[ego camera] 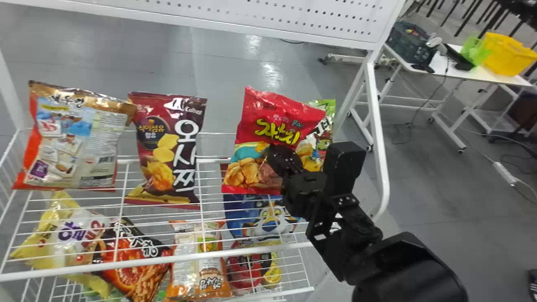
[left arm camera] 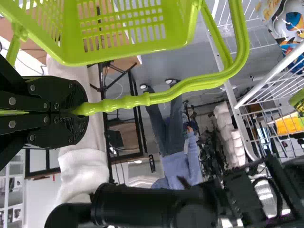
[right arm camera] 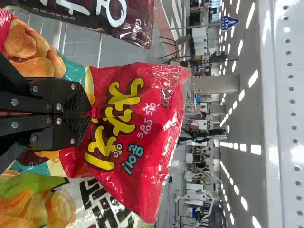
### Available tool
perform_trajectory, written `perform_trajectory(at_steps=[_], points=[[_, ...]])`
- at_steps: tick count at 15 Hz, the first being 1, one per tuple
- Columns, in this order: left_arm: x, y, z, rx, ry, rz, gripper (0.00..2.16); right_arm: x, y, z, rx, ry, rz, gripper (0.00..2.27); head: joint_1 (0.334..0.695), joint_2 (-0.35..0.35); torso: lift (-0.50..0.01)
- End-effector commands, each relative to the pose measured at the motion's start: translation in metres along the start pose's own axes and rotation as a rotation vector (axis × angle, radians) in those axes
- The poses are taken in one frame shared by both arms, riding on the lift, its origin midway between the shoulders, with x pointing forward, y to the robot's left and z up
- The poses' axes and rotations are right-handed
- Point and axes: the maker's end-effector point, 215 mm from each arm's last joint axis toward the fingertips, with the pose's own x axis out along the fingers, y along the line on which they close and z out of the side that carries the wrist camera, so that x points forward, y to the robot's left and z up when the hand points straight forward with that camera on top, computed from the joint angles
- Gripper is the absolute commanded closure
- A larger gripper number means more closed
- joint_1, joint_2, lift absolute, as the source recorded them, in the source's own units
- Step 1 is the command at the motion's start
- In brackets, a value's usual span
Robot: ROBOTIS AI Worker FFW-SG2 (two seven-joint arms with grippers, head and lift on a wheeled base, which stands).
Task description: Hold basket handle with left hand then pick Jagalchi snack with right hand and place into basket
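Right hand [right arm camera: 87, 114], nearer the Jagalchi snack [right arm camera: 142, 128], is clamped on its upright front; left hand [left arm camera: 77, 112] is clamped on the basket handle [left arm camera: 166, 95]

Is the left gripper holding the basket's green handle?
Yes, the left gripper has its fingers closed on the green handle.

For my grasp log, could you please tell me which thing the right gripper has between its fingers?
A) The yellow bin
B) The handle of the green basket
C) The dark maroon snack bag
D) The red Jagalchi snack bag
D: the right gripper has its fingers closed on the front of the red Jagalchi bag, pinching the film.
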Motion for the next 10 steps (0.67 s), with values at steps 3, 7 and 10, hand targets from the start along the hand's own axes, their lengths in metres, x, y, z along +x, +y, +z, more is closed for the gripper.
perform_trajectory(at_steps=[3, 7, 10], points=[[0.001, 0.002, 0.000, 0.006, 0.010, 0.017, 1.21, -0.053, -0.003, 0.005, 0.053, 0.107, 0.044, 1.95, 0.695, -0.350, -0.010], [0.003, 0.000, -0.001, 0.002, 0.013, 0.006, 1.21, -0.106, 0.013, -0.013, 0.053, 0.284, 0.104, 1.95, 0.695, -0.350, -0.010], [0.005, -0.003, -0.003, 0.000, 0.013, -0.003, 1.21, -0.145, 0.017, -0.023, 0.059, 0.392, 0.139, 1.95, 0.695, -0.350, -0.010]])
